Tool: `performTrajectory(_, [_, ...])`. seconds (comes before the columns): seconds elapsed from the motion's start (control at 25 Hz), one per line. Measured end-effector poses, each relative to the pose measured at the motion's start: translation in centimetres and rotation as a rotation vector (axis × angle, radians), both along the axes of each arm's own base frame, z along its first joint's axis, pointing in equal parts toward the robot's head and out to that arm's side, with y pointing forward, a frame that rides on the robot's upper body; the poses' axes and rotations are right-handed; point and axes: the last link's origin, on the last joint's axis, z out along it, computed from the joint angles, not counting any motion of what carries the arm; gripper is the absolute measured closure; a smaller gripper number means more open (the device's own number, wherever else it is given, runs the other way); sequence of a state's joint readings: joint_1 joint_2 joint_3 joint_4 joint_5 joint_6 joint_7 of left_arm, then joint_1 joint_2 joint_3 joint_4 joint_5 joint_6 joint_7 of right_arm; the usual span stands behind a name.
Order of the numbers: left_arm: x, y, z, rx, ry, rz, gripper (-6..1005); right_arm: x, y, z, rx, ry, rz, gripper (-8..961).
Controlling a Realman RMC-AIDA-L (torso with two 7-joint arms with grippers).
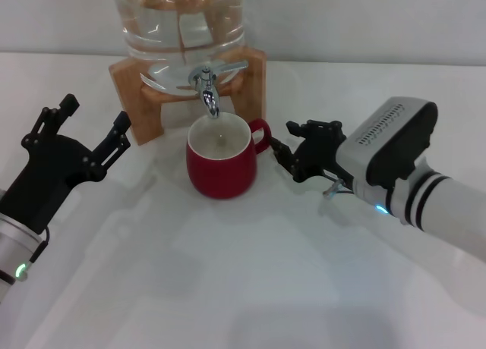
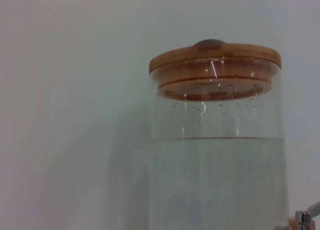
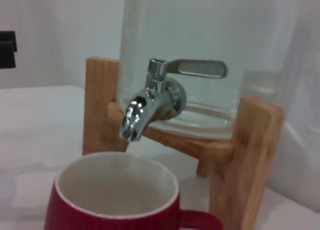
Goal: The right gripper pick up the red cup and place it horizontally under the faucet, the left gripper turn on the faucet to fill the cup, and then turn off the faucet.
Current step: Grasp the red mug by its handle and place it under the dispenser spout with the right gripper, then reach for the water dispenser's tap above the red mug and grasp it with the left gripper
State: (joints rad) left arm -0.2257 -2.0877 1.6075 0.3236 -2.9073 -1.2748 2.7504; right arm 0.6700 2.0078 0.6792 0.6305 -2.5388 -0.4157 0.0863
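Note:
The red cup stands upright on the white table directly under the spout of the chrome faucet, its loop handle pointing right. In the right wrist view the faucet hangs just above the cup, with its lever lying sideways and no water stream showing. My right gripper is partly closed at the cup's handle. My left gripper is open to the left of the wooden stand, holding nothing. The left wrist view catches only a corner of the faucet.
The glass water jar sits on a wooden stand at the back centre. Its wooden lid and water level show in the left wrist view. The white table stretches in front of the cup.

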Motion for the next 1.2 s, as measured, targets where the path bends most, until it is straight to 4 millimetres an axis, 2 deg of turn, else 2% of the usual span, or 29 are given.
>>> performTrajectory(0.52, [-0.3, -0.1, 0.2, 0.009, -0.002, 0.015, 127, 1.9, -0.4, 1.0, 0.037, 0.004, -0.043, 579])
performTrajectory(0.96, [-0.3, 0.4, 0.7, 0.033, -0.004, 0.019, 127, 5.0, -1.3, 4.1, 0.156, 0.098, -0.078, 579])
performTrajectory(1.2, [-0.3, 0.4, 0.7, 0.035, 0.001, 0.018, 127, 6.6, -2.6, 5.7, 0.235, 0.165, -0.059, 578])
